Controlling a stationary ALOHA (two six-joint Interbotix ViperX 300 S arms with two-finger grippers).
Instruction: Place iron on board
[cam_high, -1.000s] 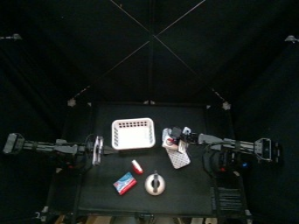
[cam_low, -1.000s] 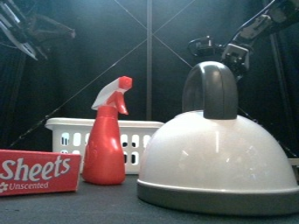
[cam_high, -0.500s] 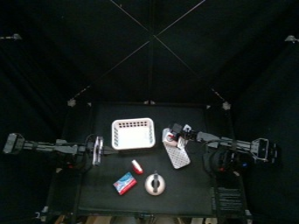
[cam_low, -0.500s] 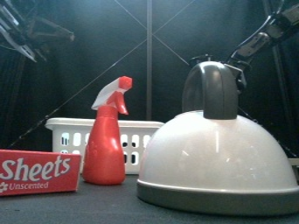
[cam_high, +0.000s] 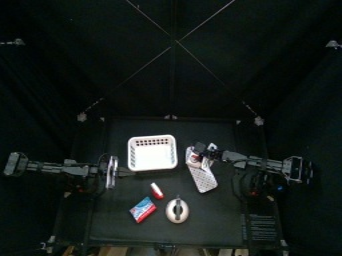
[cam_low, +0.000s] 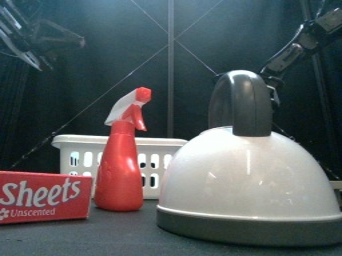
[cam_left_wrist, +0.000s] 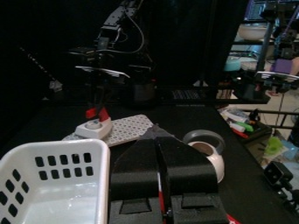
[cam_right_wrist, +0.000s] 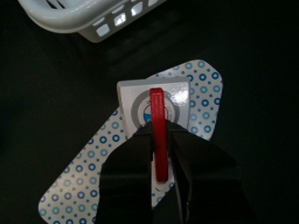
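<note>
My right arm has come down over the last second: in the front view its wrist has sunk from high above the white domed object (cam_low: 246, 190) to almost out of sight behind that object's dark handle. In the top view it has barely shifted sideways. I judge that the lowering is done and the placement is all but complete, with only the release and the retreat left. The left arm rests at the left side of the tabletop (cam_high: 118, 228), its pincer (cam_left_wrist: 158, 150) pressed closed on nothing, just beside the basket. The white slotted basket (cam_high: 151, 153), the only container here, is empty in both the top and left wrist views; nothing lies on its floor. The board (cam_right_wrist: 205, 86), pale with blue rings, lies flat to the right of the basket, a strip of bare tabletop between them. The iron (cam_right_wrist: 153, 105) sits on the board near its rounded end. The right pincer (cam_right_wrist: 159, 156) is clamped on the iron's red handle, as far as I can judge. A red spray bottle (cam_low: 120, 160) and a Sheets box (cam_low: 44, 197) stand near the front edge, untouched.
</note>
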